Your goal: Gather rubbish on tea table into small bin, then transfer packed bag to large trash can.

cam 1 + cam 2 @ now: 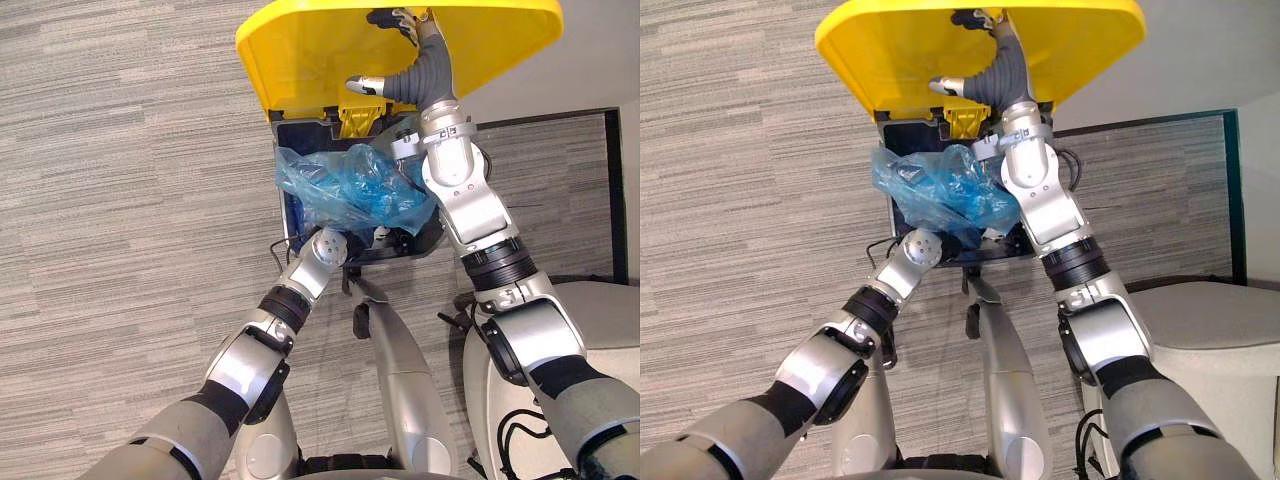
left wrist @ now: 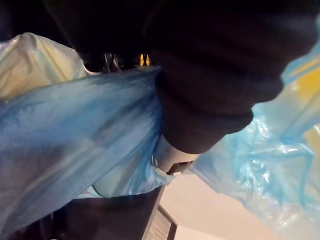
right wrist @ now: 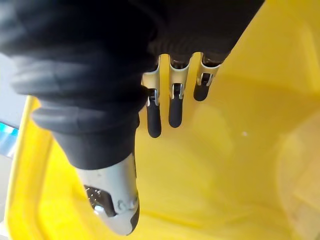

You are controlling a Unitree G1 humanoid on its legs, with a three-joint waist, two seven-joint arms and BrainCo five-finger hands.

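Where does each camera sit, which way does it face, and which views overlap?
Left eye view: on the head, looking down at the trash can, its yellow lid and the blue bag; both arms show.
Right eye view: beside it, same scene and arms.
Left wrist view: on the left wrist, close against the bag; dark cover of the left robot hand shows.
Right wrist view: on the right wrist, facing the lid; straight fingers of the right robot hand show.
Shared: the eye views match.

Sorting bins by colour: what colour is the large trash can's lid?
The lid is yellow, clearest in the left eye view.
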